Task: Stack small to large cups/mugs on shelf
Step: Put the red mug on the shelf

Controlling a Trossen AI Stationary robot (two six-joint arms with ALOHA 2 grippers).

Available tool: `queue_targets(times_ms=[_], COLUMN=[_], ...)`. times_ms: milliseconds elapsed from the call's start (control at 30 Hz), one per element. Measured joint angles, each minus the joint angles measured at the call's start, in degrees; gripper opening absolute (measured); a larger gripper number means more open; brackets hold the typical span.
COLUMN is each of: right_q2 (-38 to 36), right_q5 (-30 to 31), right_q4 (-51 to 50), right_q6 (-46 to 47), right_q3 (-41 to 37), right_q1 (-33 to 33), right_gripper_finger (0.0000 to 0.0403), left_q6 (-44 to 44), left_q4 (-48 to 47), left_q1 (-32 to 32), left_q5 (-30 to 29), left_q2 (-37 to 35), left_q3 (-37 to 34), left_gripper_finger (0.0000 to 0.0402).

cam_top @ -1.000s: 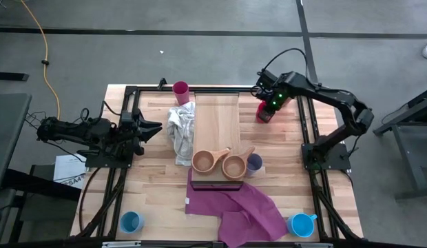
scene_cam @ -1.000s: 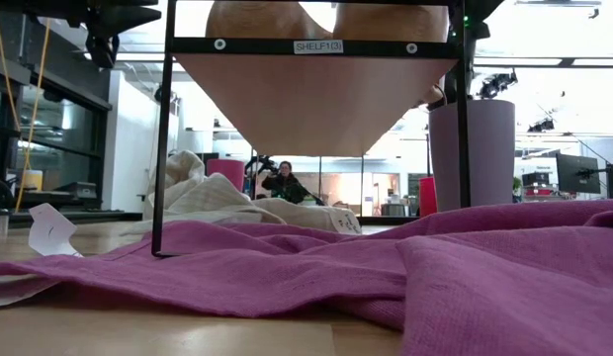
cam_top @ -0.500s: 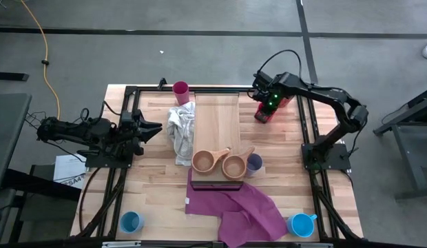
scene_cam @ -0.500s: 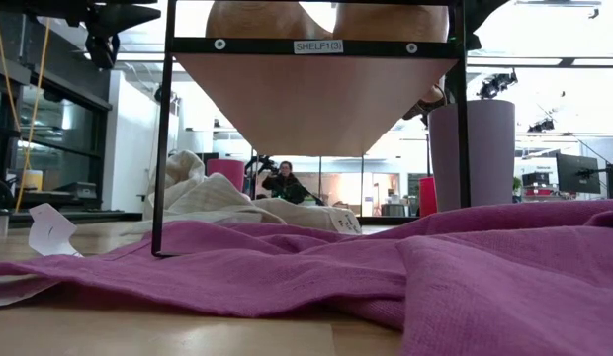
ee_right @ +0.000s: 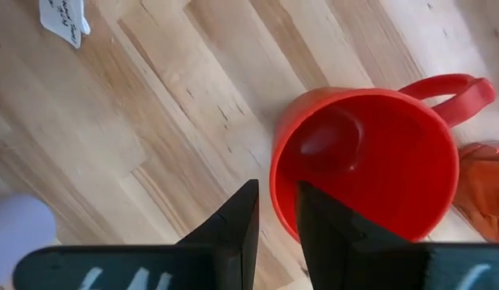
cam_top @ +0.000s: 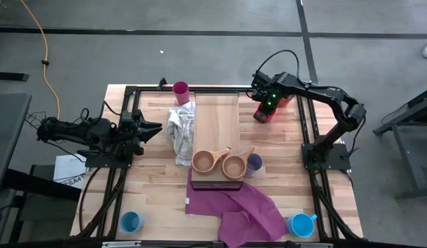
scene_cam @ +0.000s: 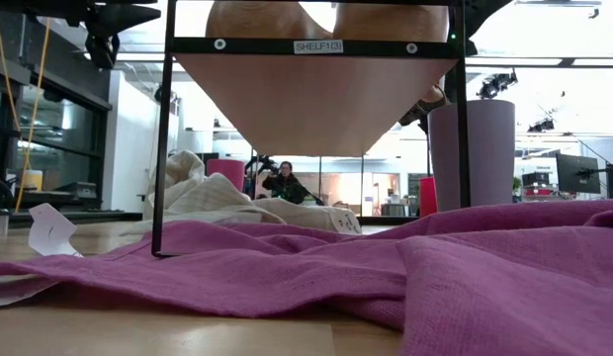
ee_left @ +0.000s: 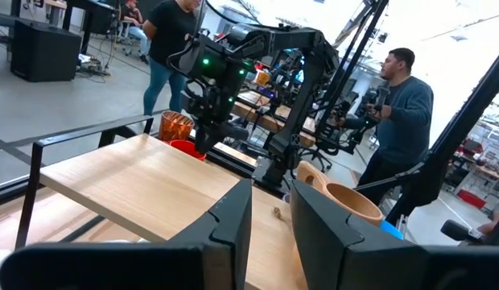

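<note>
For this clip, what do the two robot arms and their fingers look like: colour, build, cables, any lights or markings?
Both arms are dark, nearly black, built of jointed segments. The right arm carries a looping black cable and green lights near its wrist; the right gripper ends in two flat dark fingers. The left gripper tapers to a point, with the same blocky dark fingers. No printed markings are legible.

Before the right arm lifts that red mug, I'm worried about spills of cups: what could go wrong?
The right gripper straddles only the red mug rim, so a thin pinch might slip or tilt the mug. The orange tumbler sits right beside it and could get knocked. On the shelf, the wooden cups crowd the near end, so placing there may bump them.
</note>
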Motion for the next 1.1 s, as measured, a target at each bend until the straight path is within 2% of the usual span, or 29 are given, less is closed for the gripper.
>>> queue_targets(times_ms=[1100], right_q2=[0.7], right_q5=[-1.4], right_q4=[-0.2], right_q6=[-1.8], right_q3=[0.0], right_q1=[-0.6], right_gripper_finger=[0.0073], left_q6=[0.2], left_q4=[0.0], left_q1=[0.0], left_q5=[0.1], left_q2=[0.0], left_q3=[0.0], left_gripper_finger=[0.0078])
